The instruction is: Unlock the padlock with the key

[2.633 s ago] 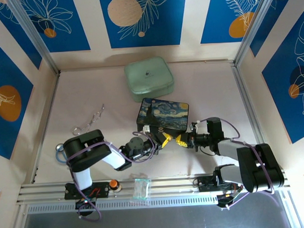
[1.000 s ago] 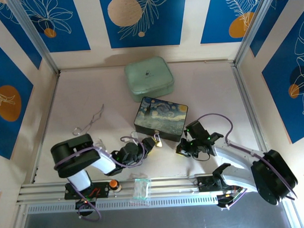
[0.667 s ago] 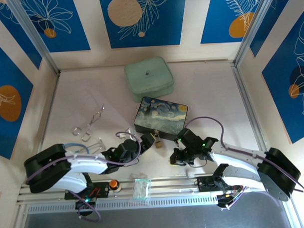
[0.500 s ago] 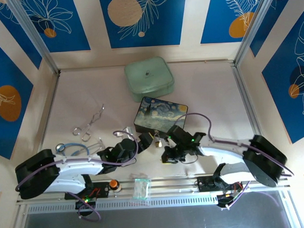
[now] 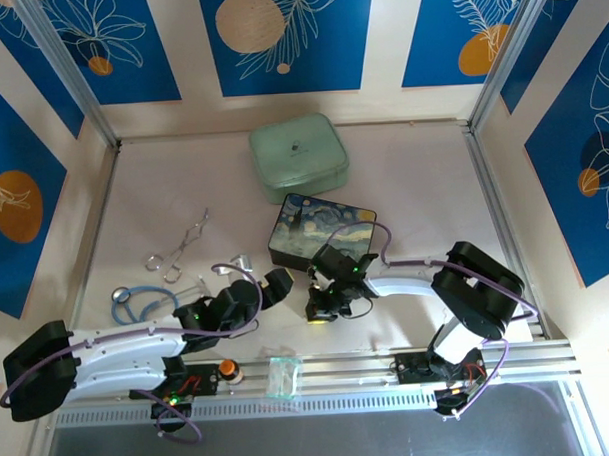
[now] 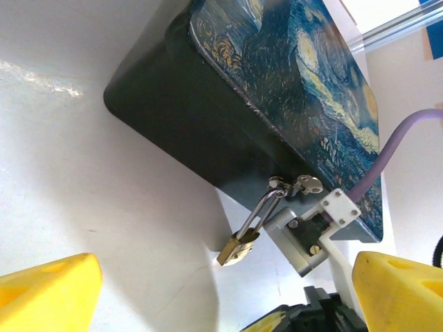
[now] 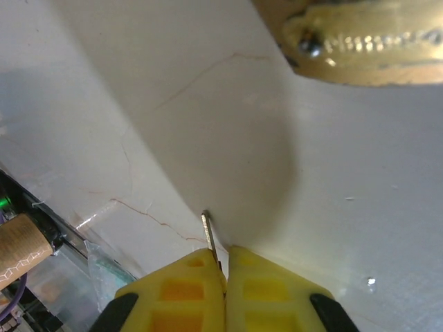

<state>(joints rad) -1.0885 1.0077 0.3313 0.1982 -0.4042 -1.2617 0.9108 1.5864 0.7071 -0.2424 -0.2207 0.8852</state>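
The brass padlock [image 6: 239,247] hangs by its silvery shackle [image 6: 259,214] from the latch on the front of the starry-night box [image 6: 277,76] [image 5: 325,235]. My left gripper [image 6: 221,304] [image 5: 272,287] stands wide open a little in front of it, touching nothing. My right gripper [image 7: 225,266] [image 5: 322,312] is shut on the thin key [image 7: 208,234], whose tip sticks out between the yellow fingers. In the right wrist view the padlock's body [image 7: 360,41] lies just beyond the key, apart from it.
A mint-green case [image 5: 298,156] sits behind the box. A silvery looped wire piece [image 5: 180,242] and a blue-tubed stethoscope [image 5: 137,302] lie at the left. A small plastic bag [image 5: 284,375] rests on the front rail.
My left gripper has opened, let go of the padlock and drawn back to the left. The right arm has swung left and down, bringing the key in front of the padlock.
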